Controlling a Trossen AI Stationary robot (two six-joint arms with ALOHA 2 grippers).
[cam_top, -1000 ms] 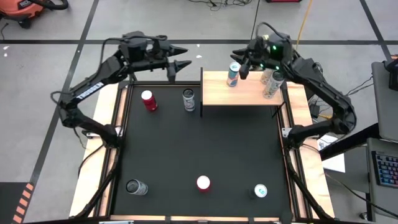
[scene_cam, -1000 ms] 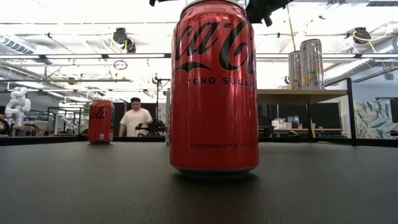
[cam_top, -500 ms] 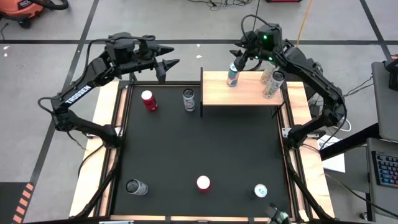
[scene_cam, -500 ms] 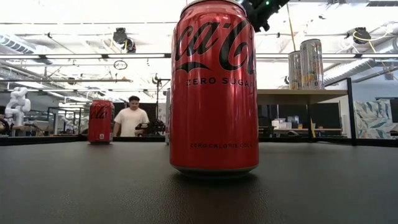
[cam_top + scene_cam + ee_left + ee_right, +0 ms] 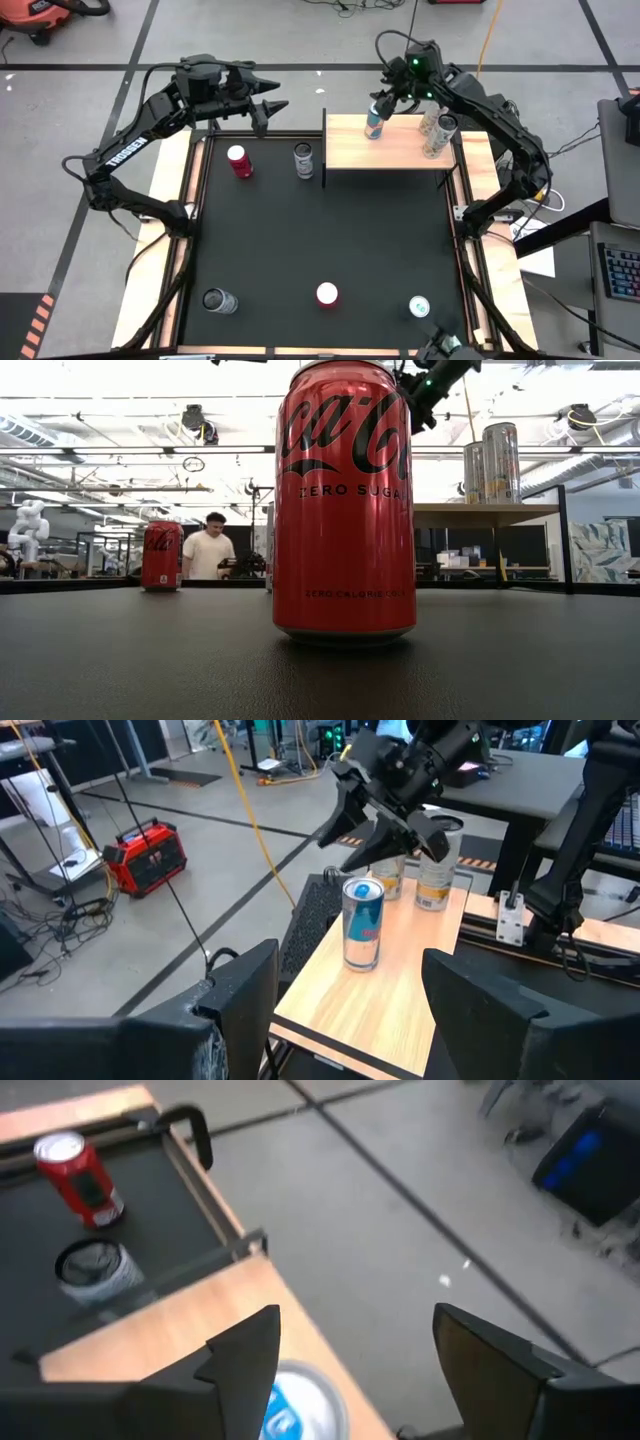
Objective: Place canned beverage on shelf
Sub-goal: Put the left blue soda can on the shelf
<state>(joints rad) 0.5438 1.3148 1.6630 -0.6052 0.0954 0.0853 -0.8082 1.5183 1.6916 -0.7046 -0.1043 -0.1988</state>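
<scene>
A blue-and-silver can (image 5: pixel 375 122) stands upright on its base at the far left corner of the pale-wood shelf (image 5: pixel 392 155). My right gripper (image 5: pixel 383 98) hovers open just above and beyond the can's top. In the left wrist view its two fingers (image 5: pixel 350 820) spread over the can (image 5: pixel 362 925) without touching it. The can's top (image 5: pixel 300 1405) shows low between the fingers in the right wrist view. My left gripper (image 5: pixel 272 100) hangs open with nothing in it over the table's far edge, left of the shelf, pointing toward the shelf.
Two tall silver cans (image 5: pixel 436 130) stand on the shelf's right part. On the black table a red can (image 5: pixel 238 160) and a silver can (image 5: pixel 304 160) stand left of the shelf. Three more cans (image 5: pixel 327 294) stand along the near edge. A person (image 5: pixel 210 550) stands in the room behind.
My right gripper has drawn back from the blue can toward the table's far edge and tipped farther down. The can stays upright on the shelf. My left gripper has moved a little toward the table's left edge.
</scene>
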